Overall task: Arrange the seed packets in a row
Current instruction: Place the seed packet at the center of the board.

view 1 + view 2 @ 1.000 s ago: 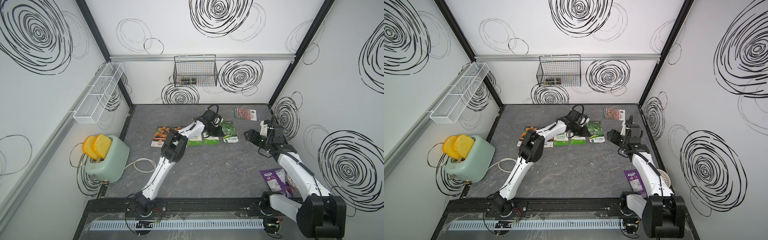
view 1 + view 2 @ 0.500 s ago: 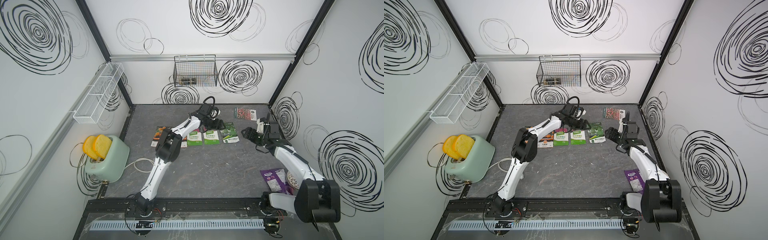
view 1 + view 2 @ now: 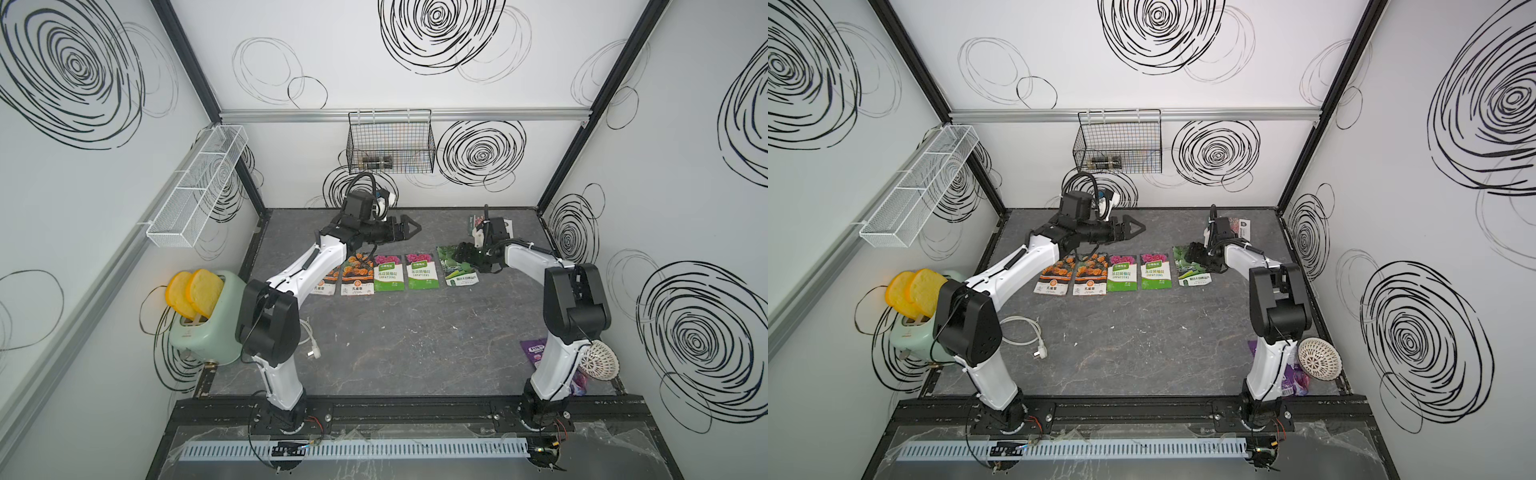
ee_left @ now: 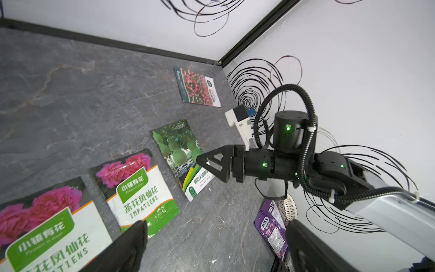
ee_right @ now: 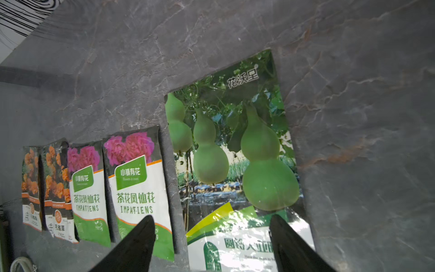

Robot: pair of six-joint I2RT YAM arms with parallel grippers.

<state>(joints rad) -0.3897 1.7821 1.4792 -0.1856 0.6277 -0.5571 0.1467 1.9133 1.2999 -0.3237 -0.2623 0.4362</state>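
Grey marbled stone covers the desk [image 3: 415, 332], boxed in by white walls scrawled with black rings. The green-fruit packet [image 3: 459, 277] lies flat, face up and slightly askew, at the right end of a line of seed packets, with a narrow strip of bare desk before its neighbour. The right jaws, on the right arm [image 3: 528, 257], hang over it spread wide and hold nothing. In the right wrist view one finger [image 5: 134, 247] sits over the neighbour's lower edge and the other finger [image 5: 292, 249] over the green-fruit packet's lower corner, with its white printed foot between them; whether the tips touch it I cannot tell. To its left, close-set, run the nearer pink-flower packet [image 3: 422, 271], the farther pink-flower packet [image 3: 389, 272], the nearer orange-flower packet [image 3: 357, 276] and the farther orange-flower packet [image 3: 1054, 276], whose corner the left arm [image 3: 316, 262] crosses. The left jaws gape wide and empty above the desk, behind and left of the green-fruit packet. Behind it, well apart near the back corner, lies the red-pink flower-field packet [image 4: 199, 87], mostly hidden by the right arm in both top views. Far in front and to the right sit a purple snack pouch [image 4: 270, 226] and a white mesh dome [image 3: 598, 365]; far left stands a mint toaster [image 3: 208, 332].
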